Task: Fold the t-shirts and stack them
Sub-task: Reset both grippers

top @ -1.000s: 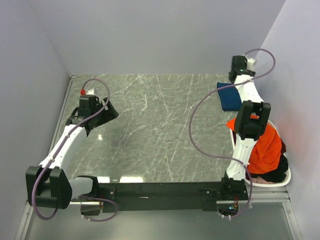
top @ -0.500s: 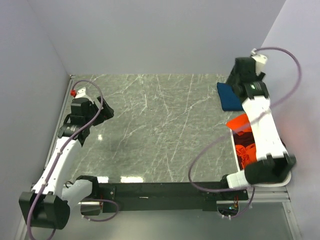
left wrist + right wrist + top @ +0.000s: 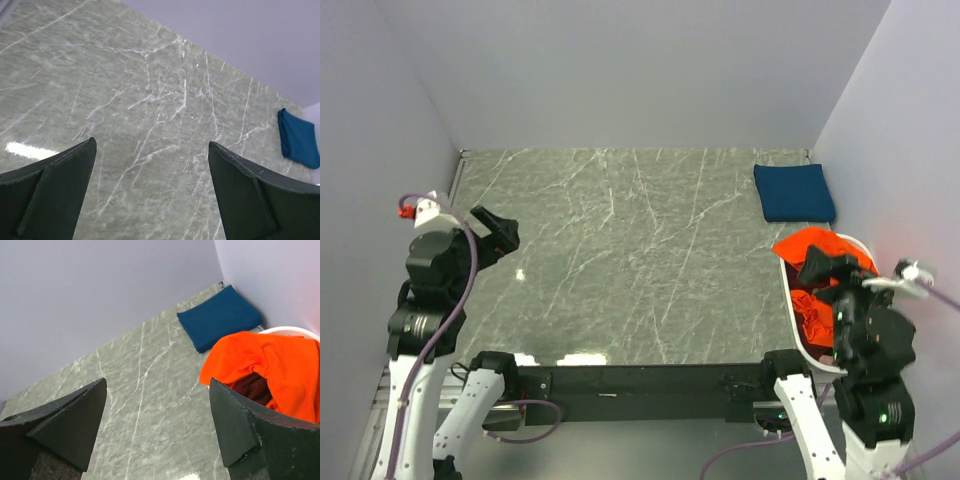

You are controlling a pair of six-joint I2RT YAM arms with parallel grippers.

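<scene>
On my near left, the left fingers (image 3: 498, 233) stand wide apart with nothing between them, raised over the near-left edge of the bench (image 3: 620, 260). 1 second ago they were further out over the marble, and that arm has since drawn back toward its base. On my near right, the right fingers (image 3: 825, 268) are also spread wide and hold nothing. 1 second ago that arm was stretched to the far right corner, over the folded shirt. Now it has pulled back and hangs above the white basket (image 3: 788, 300), its camera looking out toward the far wall.

The basket sits against the right edge of the bench on the near side. The orange t-shirt (image 3: 817, 245) lies crumpled in it and spills over the far rim, and a dark t-shirt (image 3: 252, 388) shows beneath its folds. From above, the right wrist now covers the near half of the basket, so I cannot tell what lies there.

Farthest out, the navy t-shirt (image 3: 794, 192) lies folded into a flat rectangle in the far right corner, close to the right wall. It sits just beyond the orange cloth with a strip of bench between them. It has not moved, and with the arm gone it is now fully in view.
</scene>
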